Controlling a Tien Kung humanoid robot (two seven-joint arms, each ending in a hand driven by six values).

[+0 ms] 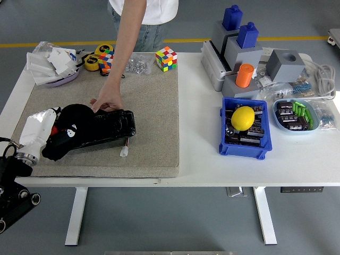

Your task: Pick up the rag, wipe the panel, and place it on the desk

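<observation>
**Black rag on the glossy object: wipe in progress**

Black, crumpled cloth rag lies under my left hand at the near-left part of the beige felt-like rectangular mat, which covers the left half of the white table. My white forearm shell enters from the left edge. The hand is largely buried in the rag, so I cannot tell whether the fingers are clenched on the cloth or only pressing it flat.

A person's hand rests on the far edge of a glossy black elongated object lying partly under the rag. Its identity is unclear.

My right arm is out of view.

Status, as a judgement:
1. Pick-up: apparently done, since the rag sits with my hand.
2. Wipe: under way; the rag has been drawn leftward along the glossy object and is now at its left end.
3. Placement on the desk: not yet done; the rag is on the glossy object, not on bare table.
</observation>
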